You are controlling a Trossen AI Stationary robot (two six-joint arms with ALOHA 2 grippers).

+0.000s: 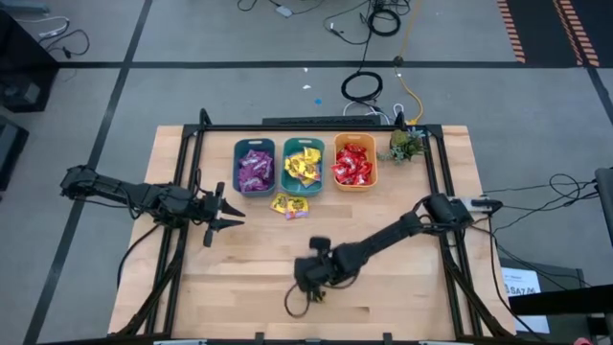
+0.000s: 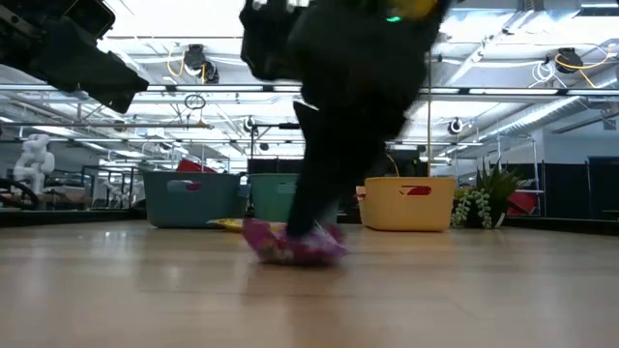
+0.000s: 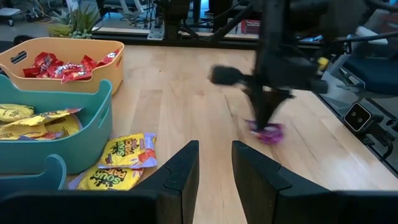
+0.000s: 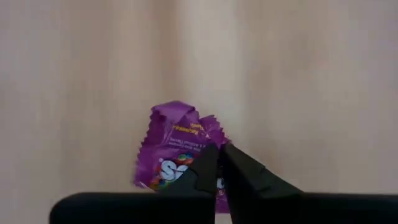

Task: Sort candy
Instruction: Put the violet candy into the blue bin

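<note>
**Right hand pinching one purple candy over the near counter**

I count three bins along the far side of the counter [image 1: 239,297]: a teal bin [image 1: 254,165] of purple candy, a second teal bin [image 1: 303,164] of yellow candy, an orange bin [image 1: 354,161] of red candy. Two yellow packets [image 1: 289,205] lie loose just in front of the bins. My right hand [image 4: 219,167] is down at the near middle, fingers pressed together on a single purple packet [image 4: 177,149] held just off the wood. My left hand [image 3: 215,168] hovers at the left, fingers slightly spread, holding nothing. Bare wood lies all around the purple packet, well clear of the edges.
</note>
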